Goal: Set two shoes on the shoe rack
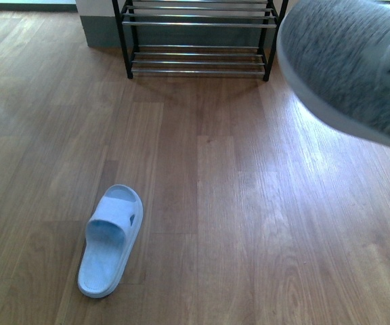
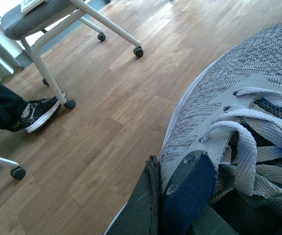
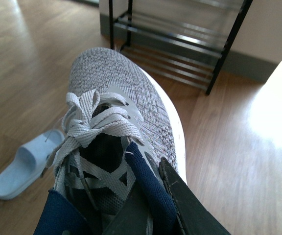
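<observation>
Each gripper holds one grey sneaker by its navy-lined collar. In the left wrist view my left gripper (image 2: 173, 198) is shut on a grey sneaker (image 2: 229, 107), one dark finger (image 2: 138, 205) outside the collar. In the right wrist view my right gripper (image 3: 148, 188) is shut on the other grey sneaker (image 3: 121, 93), which is raised above the floor with its toe toward the shoe rack (image 3: 180, 44). From the front, a grey sneaker (image 1: 351, 61) hangs close at the upper right, and the shoe rack (image 1: 198, 40) stands at the far wall. A pale blue slide (image 1: 110, 240) lies on the floor at the near left.
Wooden floor (image 1: 235, 203) runs from here to the rack. In the left wrist view a wheeled chair (image 2: 58, 29) stands nearby, and a person's black sneaker (image 2: 38, 112) rests beside one of its castors. The slide (image 3: 23, 166) also shows in the right wrist view.
</observation>
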You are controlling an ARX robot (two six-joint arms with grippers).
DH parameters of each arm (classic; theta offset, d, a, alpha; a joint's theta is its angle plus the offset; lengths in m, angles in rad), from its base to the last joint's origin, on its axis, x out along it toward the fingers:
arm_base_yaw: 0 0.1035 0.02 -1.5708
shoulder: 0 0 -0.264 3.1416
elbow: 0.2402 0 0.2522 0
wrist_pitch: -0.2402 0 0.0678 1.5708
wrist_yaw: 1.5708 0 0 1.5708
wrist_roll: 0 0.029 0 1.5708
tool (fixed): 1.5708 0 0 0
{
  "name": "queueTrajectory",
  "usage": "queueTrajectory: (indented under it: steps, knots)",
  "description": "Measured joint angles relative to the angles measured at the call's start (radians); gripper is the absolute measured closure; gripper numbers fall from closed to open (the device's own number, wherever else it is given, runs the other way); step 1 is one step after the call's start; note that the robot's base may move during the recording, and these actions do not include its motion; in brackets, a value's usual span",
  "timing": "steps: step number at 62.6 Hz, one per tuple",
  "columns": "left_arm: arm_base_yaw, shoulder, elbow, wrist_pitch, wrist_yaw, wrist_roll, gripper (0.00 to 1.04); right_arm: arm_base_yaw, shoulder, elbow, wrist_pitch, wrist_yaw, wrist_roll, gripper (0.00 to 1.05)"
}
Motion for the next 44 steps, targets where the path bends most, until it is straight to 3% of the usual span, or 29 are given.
queueTrajectory:
  steps: [44]
  knots:
    - [-0.002,0.000,0.000,0.000,0.001,0.000,1.04,-0.003,-0.021,-0.010,-0.005,0.004,0.000,1.04]
